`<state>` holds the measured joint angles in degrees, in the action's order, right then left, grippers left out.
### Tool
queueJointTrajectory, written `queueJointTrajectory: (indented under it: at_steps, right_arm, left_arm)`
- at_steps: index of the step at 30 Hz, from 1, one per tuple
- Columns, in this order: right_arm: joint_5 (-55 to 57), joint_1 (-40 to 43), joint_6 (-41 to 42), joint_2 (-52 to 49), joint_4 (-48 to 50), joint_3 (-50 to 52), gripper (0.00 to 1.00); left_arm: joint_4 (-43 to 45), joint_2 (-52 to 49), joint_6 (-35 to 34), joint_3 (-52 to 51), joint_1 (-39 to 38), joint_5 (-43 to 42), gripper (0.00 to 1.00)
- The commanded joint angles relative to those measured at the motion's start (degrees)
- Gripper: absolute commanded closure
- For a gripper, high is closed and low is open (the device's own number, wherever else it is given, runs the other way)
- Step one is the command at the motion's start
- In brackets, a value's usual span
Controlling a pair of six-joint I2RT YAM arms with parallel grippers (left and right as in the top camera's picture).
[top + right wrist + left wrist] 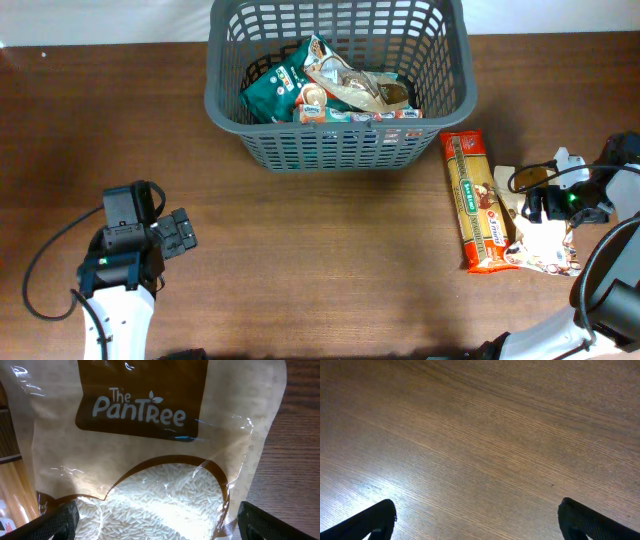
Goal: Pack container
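Observation:
The container [225,100], a dark grey lattice basket, stands at the table's far centre with a green packet [272,92] and other food packets inside. On the right lies a bag of white rice [548,250], labelled "The PanTree" in the right wrist view [150,435]. My right gripper [538,212] hangs open just over it. Its fingers [60,520] stand wide on either side of the bag's clear window, not pressing it. An orange pasta packet [477,200] lies beside the rice. My left gripper [180,232] is open at the near left over bare wood [476,510], holding nothing.
The brown wooden table [330,260] runs between the two arms. The pasta packet lies lengthwise between the rice bag and the basket's right corner. Black cables [40,270] loop beside the left arm and over the right wrist.

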<state>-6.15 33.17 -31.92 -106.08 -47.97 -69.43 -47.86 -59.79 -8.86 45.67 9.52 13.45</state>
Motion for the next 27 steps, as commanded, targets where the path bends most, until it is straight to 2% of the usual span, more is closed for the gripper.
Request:
queueJointTrajectory:
  at_steps: [1, 27]
  right_arm:
    - [-1.1, -0.5, 0.0, -0.6, 0.0, -0.9, 0.01]
    - [-3.9, -0.2, 0.1, -1.6, 1.8, -0.8, 0.01]
  left_arm:
    - [0.3, -0.1, -0.5, -0.3, 0.4, -0.6, 0.01]
    - [0.7, -0.1, -0.5, -0.3, 0.4, -0.6, 0.01]
